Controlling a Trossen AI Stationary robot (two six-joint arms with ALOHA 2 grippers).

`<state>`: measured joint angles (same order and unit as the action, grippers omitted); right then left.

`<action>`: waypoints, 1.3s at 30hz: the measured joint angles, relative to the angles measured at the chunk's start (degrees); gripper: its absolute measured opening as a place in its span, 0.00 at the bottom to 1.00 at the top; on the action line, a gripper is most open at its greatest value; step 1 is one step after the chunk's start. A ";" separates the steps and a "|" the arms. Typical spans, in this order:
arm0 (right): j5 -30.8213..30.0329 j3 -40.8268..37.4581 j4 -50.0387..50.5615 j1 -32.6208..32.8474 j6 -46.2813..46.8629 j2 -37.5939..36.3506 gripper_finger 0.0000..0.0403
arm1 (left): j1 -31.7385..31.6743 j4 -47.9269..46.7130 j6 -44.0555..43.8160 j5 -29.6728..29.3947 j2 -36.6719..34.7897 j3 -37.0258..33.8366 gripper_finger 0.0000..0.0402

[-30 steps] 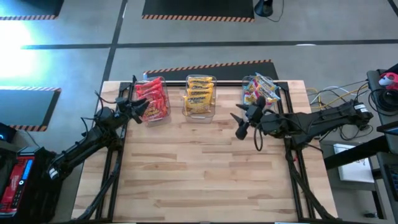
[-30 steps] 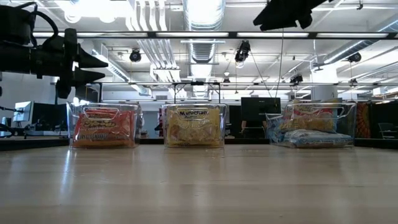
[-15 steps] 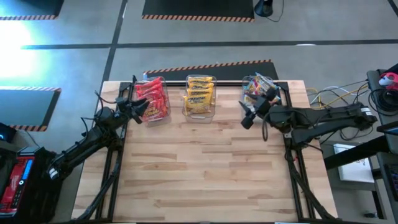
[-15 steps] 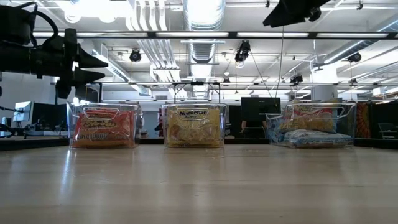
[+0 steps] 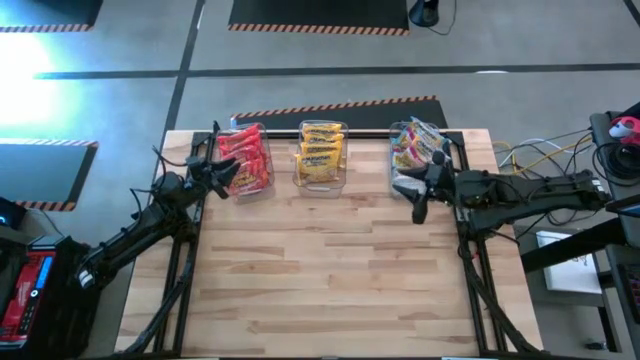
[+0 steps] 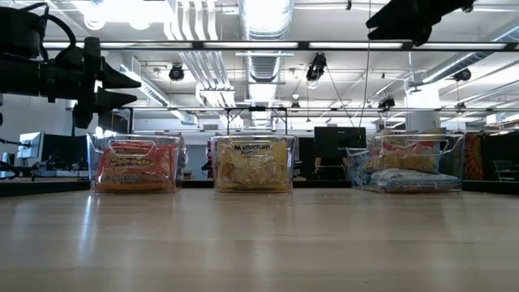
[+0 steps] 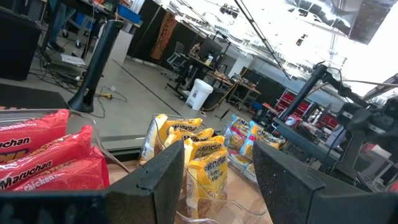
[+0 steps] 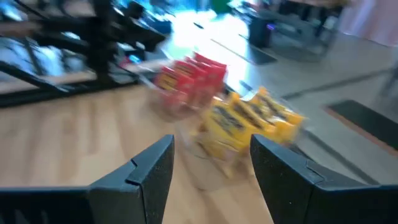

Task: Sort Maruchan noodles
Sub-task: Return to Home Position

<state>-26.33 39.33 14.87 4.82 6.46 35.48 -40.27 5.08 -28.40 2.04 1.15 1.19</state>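
Left fingers [image 7: 152, 180]: apart, with an open gap between them; held above the far left of the table [image 5: 330, 270], just beside the left bin [image 6: 136, 139].
Right fingers [image 8: 140, 177]: apart, clamped on nothing; raised above the table at the near edge of the right bin [image 6: 405, 136], facing across toward the other two bins.
Red noodle packets [image 5: 245, 160]: standing in the left bin.
Yellow noodle packets [image 5: 321, 155]: upright in the middle bin [image 6: 253, 139].
Multicoloured noodle packets [image 5: 412, 148]: piled in the right bin, some lying flat.
Bins: clear plastic, in a row along the table's far edge, apart from one another.
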 joint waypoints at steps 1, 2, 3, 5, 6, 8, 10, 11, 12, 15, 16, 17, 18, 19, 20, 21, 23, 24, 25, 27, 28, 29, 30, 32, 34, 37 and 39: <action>1.60 -1.61 -2.09 0.00 -0.28 -1.11 0.50 | 0.00 0.00 0.00 0.01 0.00 0.00 0.43; 3.55 -3.53 -4.74 0.00 -1.20 -2.39 0.50 | 0.00 0.00 0.00 0.01 0.00 0.00 0.43; 5.50 -5.54 -7.44 0.00 -2.27 -3.59 0.50 | 0.00 0.00 0.00 0.01 0.00 0.00 0.43; 9.96 -9.69 -13.18 0.00 -4.95 -6.07 0.50 | 0.00 0.00 0.00 0.01 0.00 0.00 0.43; 11.89 -11.77 -15.92 0.00 -5.71 -7.46 0.50 | 0.00 0.00 0.02 0.01 0.00 0.00 0.43; 14.90 -15.61 -21.24 0.00 -5.61 -9.99 0.50 | 0.00 0.00 0.00 0.01 0.00 0.00 0.43; 16.32 -19.08 -25.62 0.02 -4.06 -12.18 0.50 | -0.01 0.00 0.00 0.03 0.00 0.00 0.43; 16.33 -20.69 -27.21 0.00 -3.10 -13.09 0.50 | 0.00 0.00 0.00 0.03 0.00 0.00 0.43; 16.31 -22.13 -28.10 0.00 -2.78 -14.10 0.50 | 0.00 0.00 0.00 0.03 0.00 0.00 0.43; 16.33 -26.39 -28.60 0.00 -2.51 -17.53 0.50 | 0.00 0.00 0.00 0.05 0.00 0.00 0.43; 16.35 -27.77 -28.70 0.00 -2.34 -18.84 0.50 | 0.00 0.00 0.00 0.05 0.00 0.00 0.43; 16.35 -29.05 -28.79 0.00 -1.92 -20.13 0.50 | -0.01 0.00 0.00 0.07 0.00 0.00 0.43; 16.37 -30.22 -28.78 0.00 -1.76 -21.48 0.50 | -0.01 0.00 0.00 0.12 0.00 0.00 0.43; 16.37 -31.35 -28.81 0.00 -1.68 -22.92 0.50 | 0.00 0.00 0.00 0.18 0.00 0.00 0.43; 16.38 -32.47 -28.83 0.00 -1.51 -24.38 0.50 | 0.00 0.00 0.00 0.18 0.00 0.00 0.43; 16.41 -33.47 -28.80 0.00 -1.32 -25.89 0.50 | 0.00 0.00 0.00 0.18 0.00 0.00 0.43; 16.42 -35.26 -28.86 0.00 -0.94 -28.93 0.50 | 0.00 0.00 0.00 0.18 0.00 0.00 0.43; 16.42 -36.17 -28.86 0.00 -0.87 -30.42 0.50 | 0.00 0.00 0.01 0.18 0.00 0.00 0.43; 16.42 -37.02 -28.86 -0.06 -0.85 -31.94 0.50 | 0.00 0.00 0.00 0.18 0.00 0.00 0.43; 16.43 -38.33 -29.01 -0.49 -0.05 -34.70 0.50 | -0.01 0.00 0.00 0.18 0.00 0.00 0.43; 16.47 -38.49 -29.77 -0.78 0.33 -35.54 0.50 | -0.02 0.00 0.01 0.18 0.00 0.00 0.43; 16.51 -38.62 -28.24 -1.14 0.87 -35.42 0.50 | -0.01 -0.01 0.01 0.16 -0.01 0.00 0.43; 16.52 -38.60 -27.86 -1.48 1.10 -35.40 0.50 | 0.00 0.00 0.00 0.18 -0.02 0.00 0.43; 16.90 -38.53 -28.62 -2.20 1.11 -35.31 0.50 | 0.00 0.00 0.02 0.16 0.00 0.00 0.43; 17.11 -38.53 -28.91 -2.97 0.99 -35.46 0.50 | 0.00 0.00 0.00 0.09 0.00 0.00 0.43; 17.41 -38.54 -28.68 -4.80 0.42 -35.47 0.50 | -0.02 0.00 0.02 -0.01 0.00 0.00 0.43; 17.39 -38.56 -28.61 -6.26 0.53 -35.49 0.50 | -0.02 0.00 0.02 -0.01 0.00 0.00 0.43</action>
<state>-8.94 0.78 -13.74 -1.44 6.99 -0.01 -40.29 5.08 -28.38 2.02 1.15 1.19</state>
